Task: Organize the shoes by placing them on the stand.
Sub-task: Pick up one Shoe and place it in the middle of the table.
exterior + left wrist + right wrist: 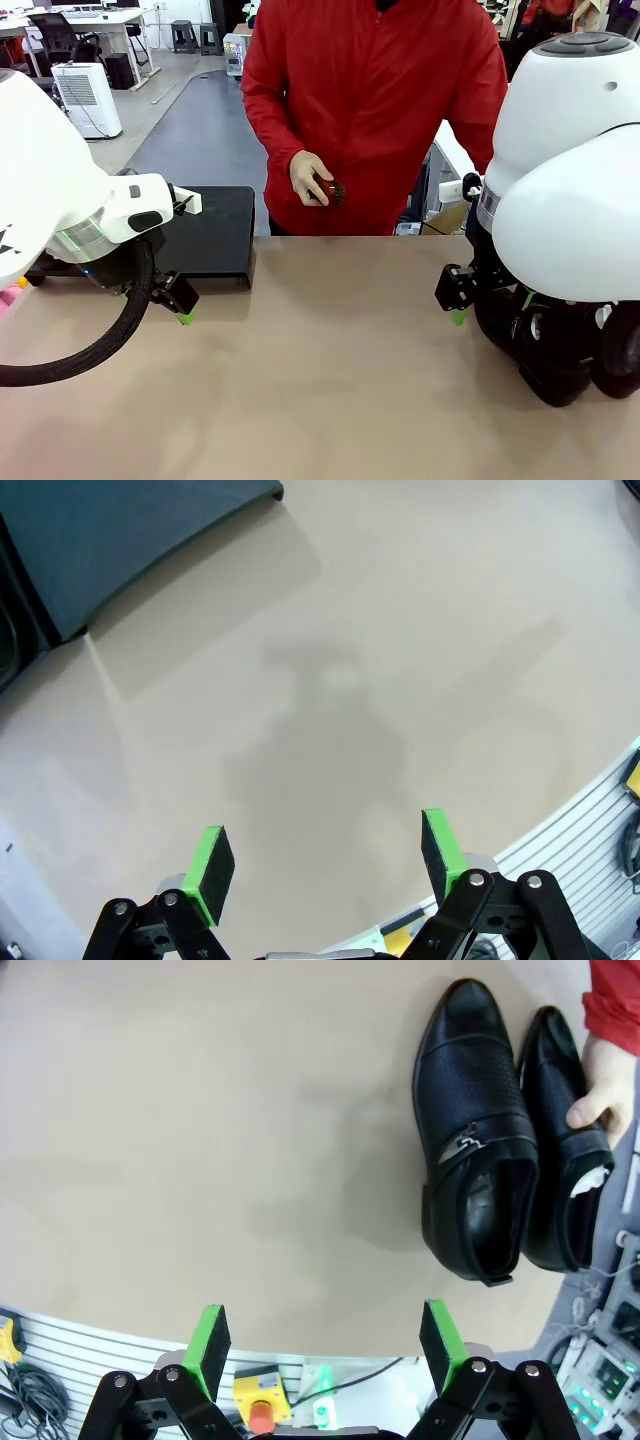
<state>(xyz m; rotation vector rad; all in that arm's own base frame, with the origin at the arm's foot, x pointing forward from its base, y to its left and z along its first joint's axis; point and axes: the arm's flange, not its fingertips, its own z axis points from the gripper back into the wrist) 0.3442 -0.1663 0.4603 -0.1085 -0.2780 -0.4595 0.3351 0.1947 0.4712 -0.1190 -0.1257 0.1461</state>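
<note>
Two glossy black shoes lie side by side on the tan table, ahead and to the right of my right gripper [325, 1345], which is open and empty. The nearer shoe [475, 1130] has a metal buckle. A person's hand [600, 1095] rests on the farther shoe [562, 1150], which has white paper inside. The black stand [208, 232] sits at the table's far left, its corner [120, 540] showing in the left wrist view. My left gripper [325, 855] hangs open over bare table just in front of the stand, seen beside it [183, 312]. My right gripper [457, 312] hovers well above the table at the right.
A person in a red jacket [375, 100] stands at the far edge, one hand holding a small dark brown object [328, 190]. The bulky right arm [570, 230] blocks the table's right side. An emergency-stop box [258, 1400] and cables lie past the near table edge.
</note>
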